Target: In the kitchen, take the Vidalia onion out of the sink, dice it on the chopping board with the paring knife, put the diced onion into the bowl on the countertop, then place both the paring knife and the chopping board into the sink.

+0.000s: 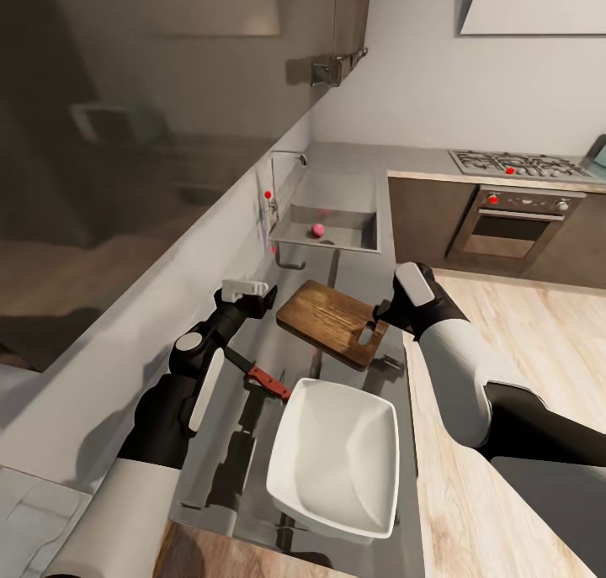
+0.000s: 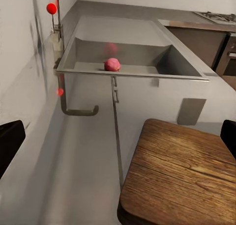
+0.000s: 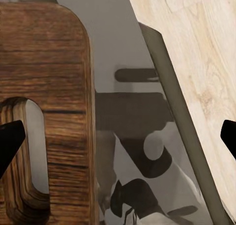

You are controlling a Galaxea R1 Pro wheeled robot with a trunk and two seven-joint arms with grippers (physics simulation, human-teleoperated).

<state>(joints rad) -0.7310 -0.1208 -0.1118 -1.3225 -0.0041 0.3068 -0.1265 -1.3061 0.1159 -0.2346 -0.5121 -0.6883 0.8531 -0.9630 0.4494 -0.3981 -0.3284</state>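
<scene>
1. First step, by my judgement: the onion lies in the sink, untouched.
2. The left gripper, spread and empty, hovers over the counter beside the chopping board.
3. The right gripper, released, hangs at the board's handle end.
4. Next: the left gripper must reach into the basin and grasp the onion.

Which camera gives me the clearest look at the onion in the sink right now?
The left wrist view: the onion sits large and unobstructed on the sink floor, near the basin's front wall. The head view shows it as just a small pink dot far off in the basin.
</scene>
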